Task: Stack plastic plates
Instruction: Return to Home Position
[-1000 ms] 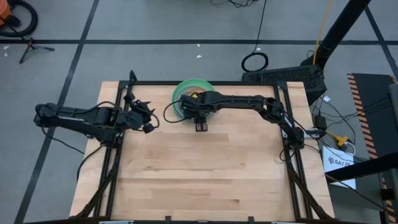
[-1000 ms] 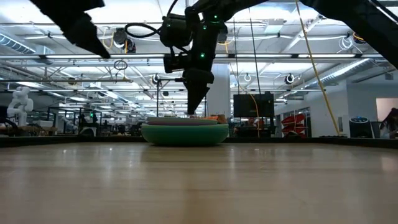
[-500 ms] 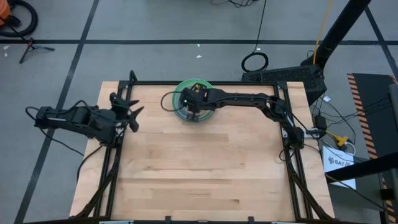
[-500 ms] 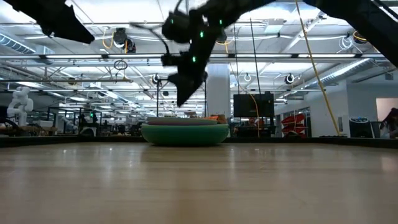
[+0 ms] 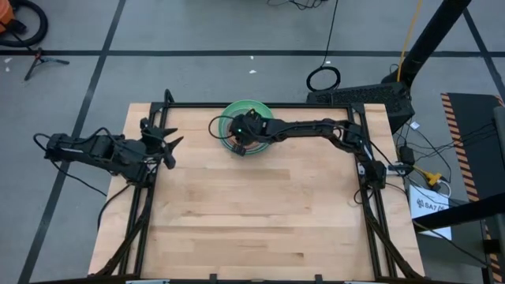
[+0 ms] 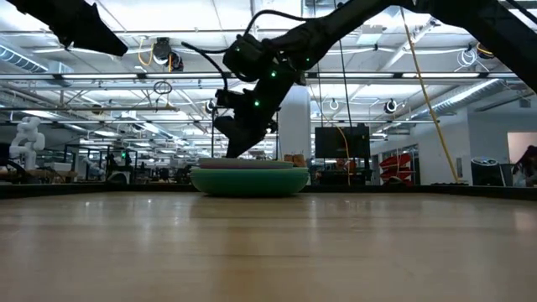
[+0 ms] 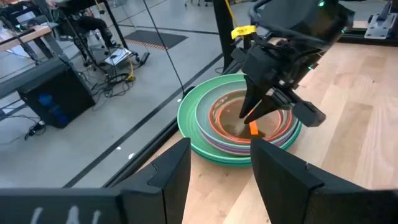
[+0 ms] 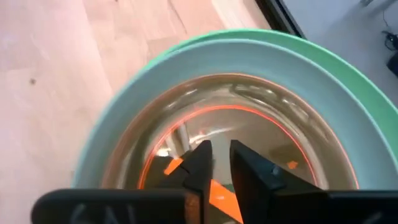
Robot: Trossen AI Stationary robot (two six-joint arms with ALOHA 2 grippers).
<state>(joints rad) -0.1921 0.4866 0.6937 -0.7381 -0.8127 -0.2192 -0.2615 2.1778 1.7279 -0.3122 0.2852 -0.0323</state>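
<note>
Now, the jaws of the right gripper (image 8: 217,148) are almost together; we see only a thin slit between the two dark fingers, and nothing is held in it; the tips point down into the hollow of the orange plate (image 7: 215,119), and we cannot tell if they touch it. This small translucent plate lies on top of the stack of plastic plates (image 5: 246,106); under it the left wrist view shows purple and mint rims, and the widest green plate is at the bottom. The stack stands on the table (image 5: 252,213) near the middle of its far edge, and no plate lies apart from it. The right arm reaches to it from the right side of the table, with the wrist above the stack.

The left gripper (image 5: 164,136) has its jaws well apart and empty; it hangs over the left edge of the table, well apart from the stack, and it faces the stack.
</note>
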